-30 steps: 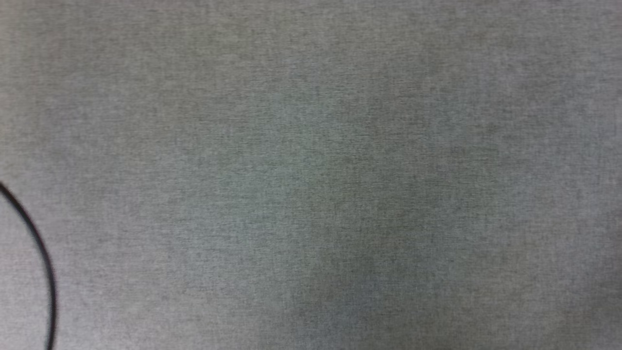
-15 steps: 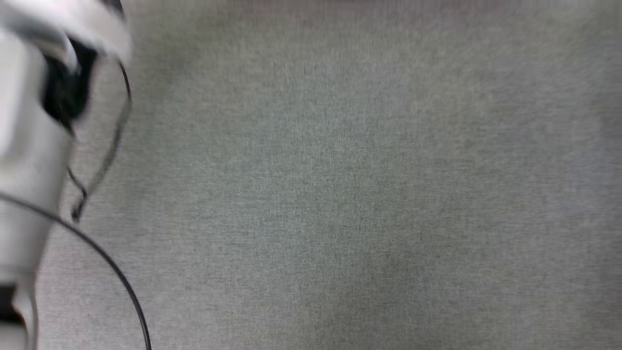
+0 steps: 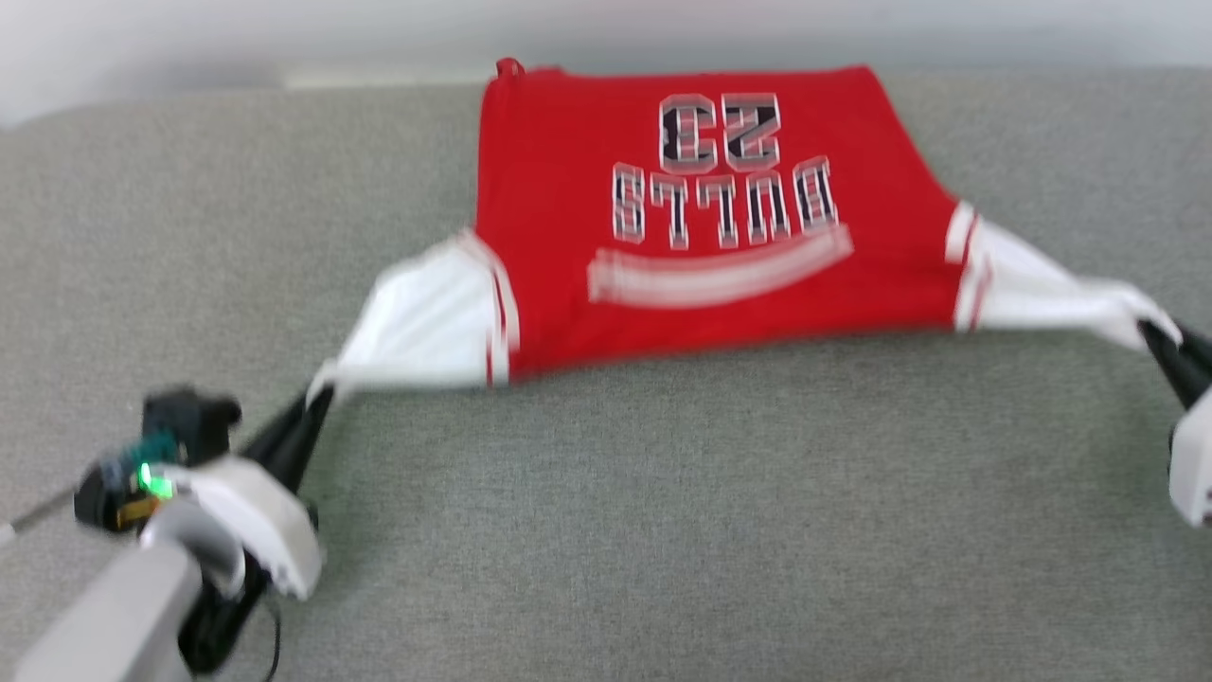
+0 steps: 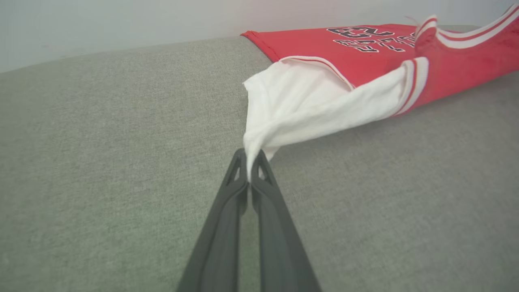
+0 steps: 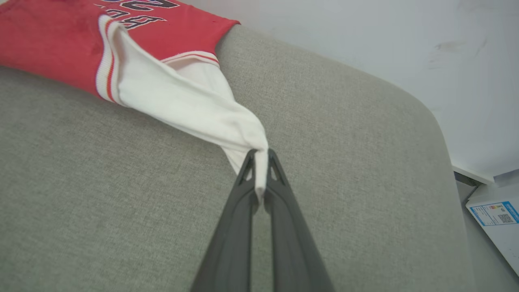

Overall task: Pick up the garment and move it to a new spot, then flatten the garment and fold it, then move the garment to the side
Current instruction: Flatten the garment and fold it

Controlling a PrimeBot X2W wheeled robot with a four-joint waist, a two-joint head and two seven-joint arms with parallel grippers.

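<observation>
Head view gives you the garment [image 3: 701,218] spread wide across the grey fabric surface [image 3: 663,530]. Its red body lies toward the far edge by the pale wall, and the black lettering reads upside down from your side. That picture is blurred, so fine creases can't be judged there. Your left gripper [image 4: 250,162] has its jaws pressed together on a bunched tip of one white sleeve [image 4: 308,109]. Your right gripper [image 5: 259,164] is clamped the same way on the tip of the other sleeve [image 5: 190,105]. Each sleeve is drawn out into a taut cone toward its gripper, while the red panel rests on the surface between them. Gripping at the two outermost points looks deliberate. With the arms well apart, the tension runs straight across the shoulders and pulls the chest flat, so you likely won't have to smooth it out afterwards. By my reading you are at the laying-out step, with the fold not yet begun. Both sleeve ends are lifted slightly off the cushion, so lower them before letting go, or the thin cloth will likely spring back into wrinkles. At the right edge of the right wrist view, a white labelled box [image 5: 494,215] sits beyond the surface, well clear of the work.
</observation>
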